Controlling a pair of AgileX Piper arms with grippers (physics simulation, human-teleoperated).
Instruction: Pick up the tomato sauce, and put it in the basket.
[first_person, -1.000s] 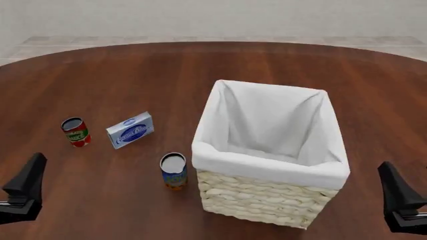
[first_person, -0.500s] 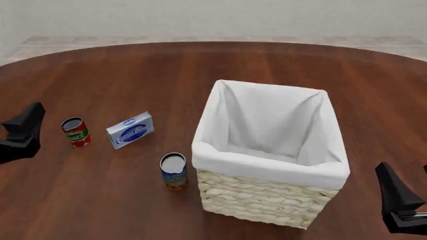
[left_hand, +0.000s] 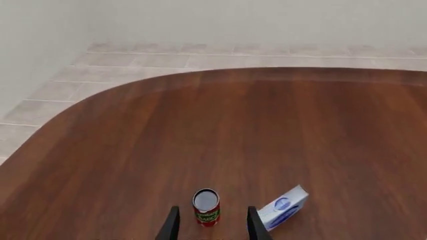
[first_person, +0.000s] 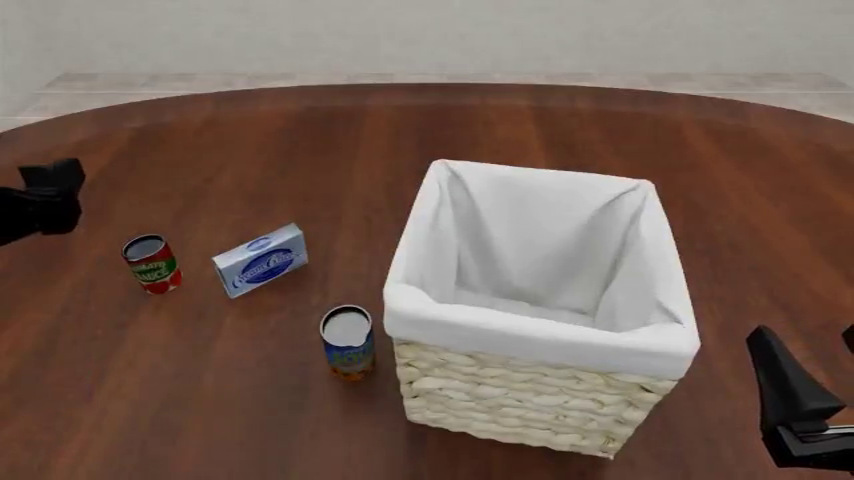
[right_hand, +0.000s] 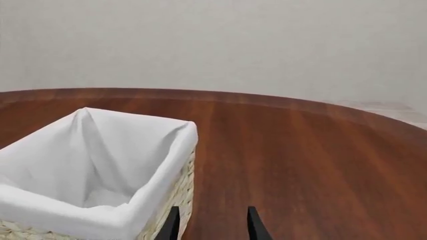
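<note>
I see the tomato sauce (first_person: 152, 263) standing upright on the counter (first_person: 267, 150), left of a blue-and-white box (first_person: 260, 260) and well apart from the basket (first_person: 541, 310). My left gripper (left_hand: 209, 225) hangs above it with its fingers spread and nothing between them. My right gripper (right_hand: 212, 222) sits released near the basket's right side. A blue-and-orange can (first_person: 347, 342) stands just beside the basket.

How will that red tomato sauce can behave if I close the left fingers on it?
The tomato sauce looks like a rigid can, so it probably won't deform. Its smooth label may slip under a light grip. It stands upright; nudged over, it would likely roll.
</note>
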